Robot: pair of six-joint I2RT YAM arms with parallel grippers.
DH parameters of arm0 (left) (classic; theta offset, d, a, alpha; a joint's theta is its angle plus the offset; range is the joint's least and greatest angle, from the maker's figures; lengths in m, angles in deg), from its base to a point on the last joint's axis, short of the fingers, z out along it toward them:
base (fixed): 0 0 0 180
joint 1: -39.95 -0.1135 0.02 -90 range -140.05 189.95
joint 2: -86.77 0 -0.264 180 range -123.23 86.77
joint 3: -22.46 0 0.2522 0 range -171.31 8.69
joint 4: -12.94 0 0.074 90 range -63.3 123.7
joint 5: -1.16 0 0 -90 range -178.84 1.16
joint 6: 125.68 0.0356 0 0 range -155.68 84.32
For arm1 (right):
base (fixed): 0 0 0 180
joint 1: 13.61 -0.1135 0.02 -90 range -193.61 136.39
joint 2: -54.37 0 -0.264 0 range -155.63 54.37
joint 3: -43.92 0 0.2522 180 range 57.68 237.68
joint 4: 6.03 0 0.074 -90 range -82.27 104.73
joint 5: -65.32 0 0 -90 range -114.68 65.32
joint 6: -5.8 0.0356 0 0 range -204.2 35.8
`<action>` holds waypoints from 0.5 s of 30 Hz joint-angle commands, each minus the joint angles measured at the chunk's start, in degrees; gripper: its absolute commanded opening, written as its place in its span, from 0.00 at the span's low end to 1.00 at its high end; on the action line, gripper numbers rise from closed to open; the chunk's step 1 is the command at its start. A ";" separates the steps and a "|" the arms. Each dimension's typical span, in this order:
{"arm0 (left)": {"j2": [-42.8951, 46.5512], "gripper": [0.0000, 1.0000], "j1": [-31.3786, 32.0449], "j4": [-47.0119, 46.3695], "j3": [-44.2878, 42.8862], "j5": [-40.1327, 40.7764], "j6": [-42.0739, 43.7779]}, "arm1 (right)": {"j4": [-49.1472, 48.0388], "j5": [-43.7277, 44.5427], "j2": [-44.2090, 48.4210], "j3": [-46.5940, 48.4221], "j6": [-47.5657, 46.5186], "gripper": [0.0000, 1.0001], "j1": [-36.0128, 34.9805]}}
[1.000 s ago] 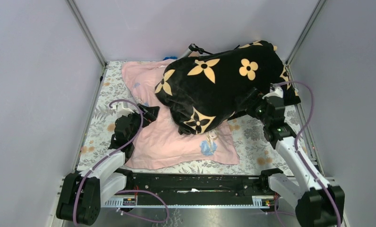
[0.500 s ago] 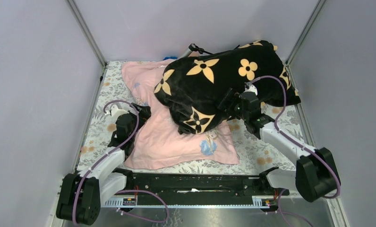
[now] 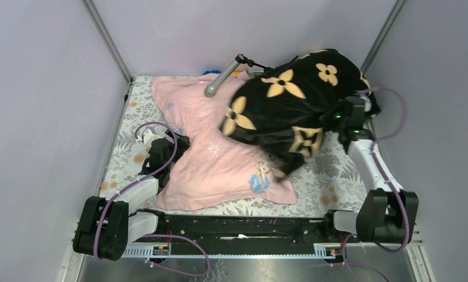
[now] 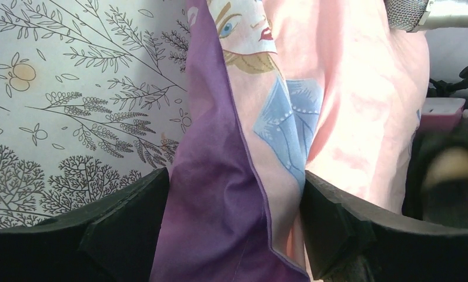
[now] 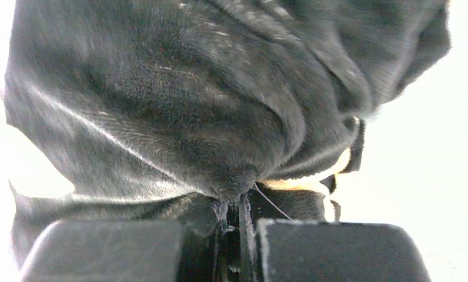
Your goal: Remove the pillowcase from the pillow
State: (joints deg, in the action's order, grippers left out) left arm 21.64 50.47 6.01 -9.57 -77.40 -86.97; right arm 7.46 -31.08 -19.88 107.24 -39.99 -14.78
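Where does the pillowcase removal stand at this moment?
Done: nothing visible; no pillow shows outside the pillowcase. In hand: the right gripper is shut on the black blanket lying partly over the case; the left gripper stands open around the case's purple-lined edge. Left: grip, then pull the case off.

One pillowcase (image 3: 220, 170), one black flowered blanket (image 3: 290, 111), one grey rod (image 3: 219, 79), two robot arms (image 3: 134, 194) (image 3: 370, 167).

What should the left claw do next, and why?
Probably close the left gripper: its fingers stand apart with the purple-lined edge of the pillowcase between them, not yet pinched. The right gripper is clamped on the black blanket, so the left needs its hold before any pulling.
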 commanded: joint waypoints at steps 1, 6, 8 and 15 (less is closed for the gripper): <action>0.38 0.80 0.02 -2.93 -1.34 -0.17 -0.60 | 10.52 21.26 8.65 11.33 -6.10 0.00 14.63; 0.79 0.79 -0.02 -2.69 -1.24 0.20 -0.74 | 15.96 33.07 10.24 22.29 -16.01 0.97 17.88; 0.81 0.79 0.01 -2.58 -1.44 -0.24 -0.70 | 18.25 27.67 10.21 25.48 -19.61 1.00 17.88; 2.26 0.79 0.02 -2.30 -1.52 -0.26 0.29 | 24.92 1.79 9.77 31.23 -22.71 1.00 7.47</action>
State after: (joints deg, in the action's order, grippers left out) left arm 22.12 50.47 6.14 -9.57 -77.42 -87.17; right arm 25.82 -17.09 -8.06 135.37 -58.48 1.90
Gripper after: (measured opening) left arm 0.796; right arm 0.993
